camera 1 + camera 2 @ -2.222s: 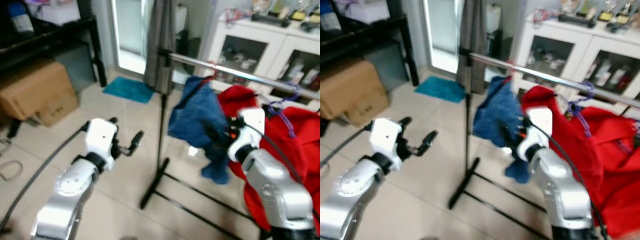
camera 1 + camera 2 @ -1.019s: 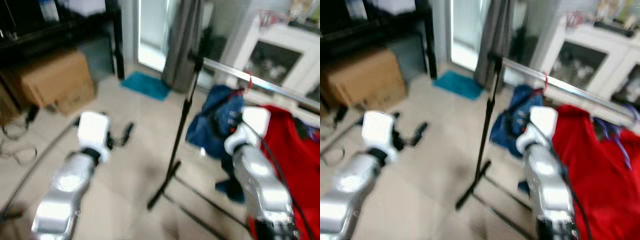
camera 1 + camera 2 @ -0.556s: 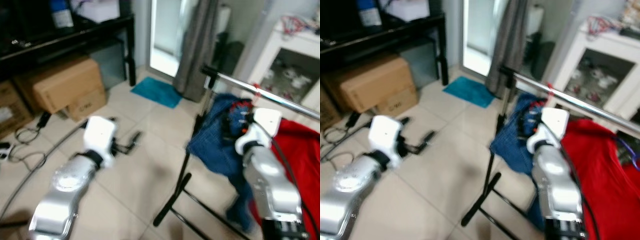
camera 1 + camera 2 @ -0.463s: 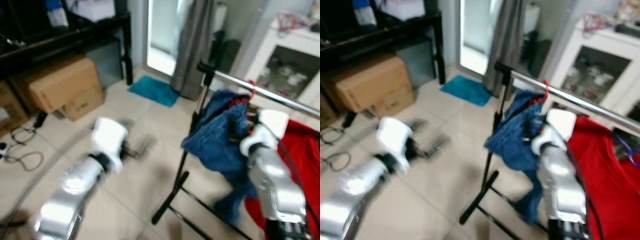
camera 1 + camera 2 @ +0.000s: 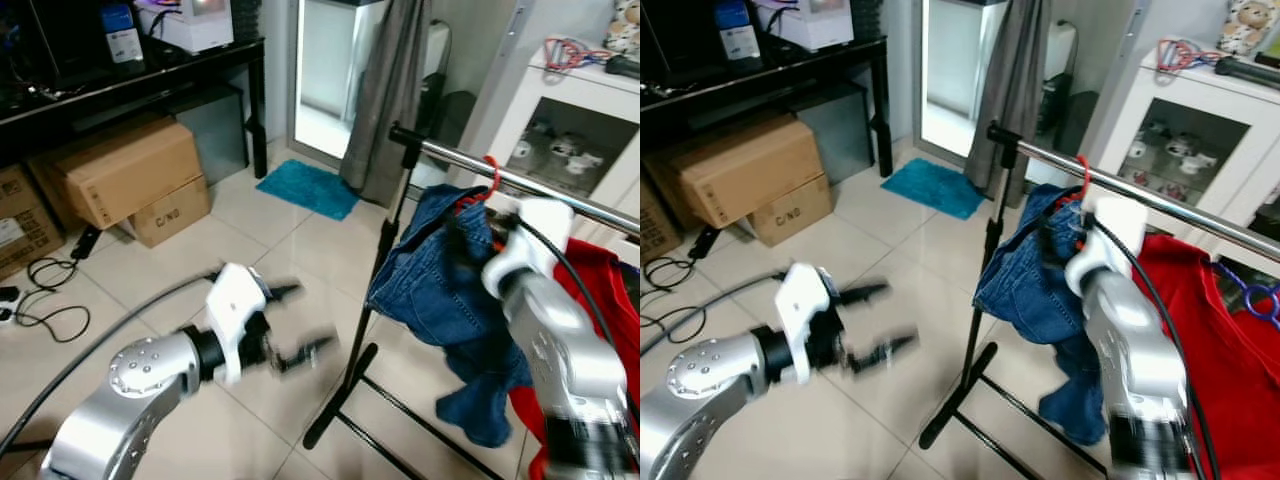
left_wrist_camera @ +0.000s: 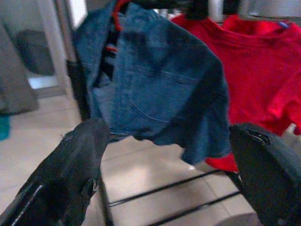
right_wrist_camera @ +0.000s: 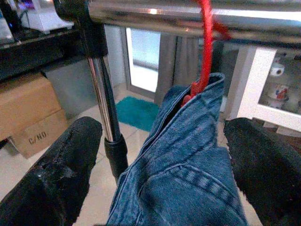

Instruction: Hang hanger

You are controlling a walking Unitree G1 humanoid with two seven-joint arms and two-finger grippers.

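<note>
A red hanger (image 5: 487,185) carrying blue jeans (image 5: 430,290) has its hook over the chrome rail (image 5: 450,158) near the rail's left end. In the right wrist view the red hook (image 7: 204,42) sits on the rail (image 7: 141,12), above the jeans (image 7: 188,183). My right gripper (image 7: 164,127) is open just before the jeans, and its fingers touch nothing. My left gripper (image 5: 305,320) is open low over the floor, left of the rack's post. Its wrist view faces the jeans (image 6: 155,89) and a red garment (image 6: 254,56).
A red garment (image 5: 1210,350) hangs further right on the rail. The rack's black post and floor bars (image 5: 345,395) stand between my arms. Cardboard boxes (image 5: 130,175), a black shelf, a teal mat (image 5: 305,187), floor cables (image 5: 40,300) and a white cabinet (image 5: 580,130) surround the spot.
The whole view has shifted and sharpened. The jeans now hang free from the rail with my right gripper still close to them. My left gripper has swung right, toward the rack's post.
</note>
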